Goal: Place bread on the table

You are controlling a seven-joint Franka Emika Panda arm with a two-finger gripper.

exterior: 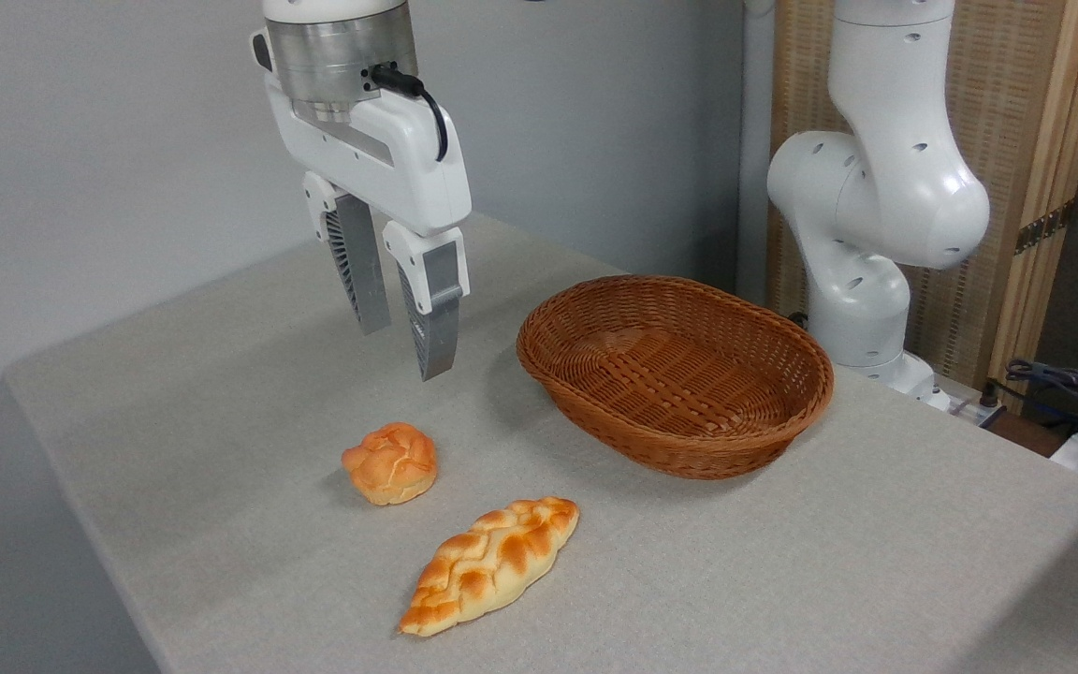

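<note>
My gripper (405, 348) hung empty, fingers apart, above the bun (391, 462). The bun lay on the table (174, 374), left of the basket (675, 373), beside the loaf (490, 564).

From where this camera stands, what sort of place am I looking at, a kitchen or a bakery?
Probably a robotics lab, not a kitchen: a white robot arm stands at a cloth-covered table, cables trail at its edge, and the walls are bare.
</note>
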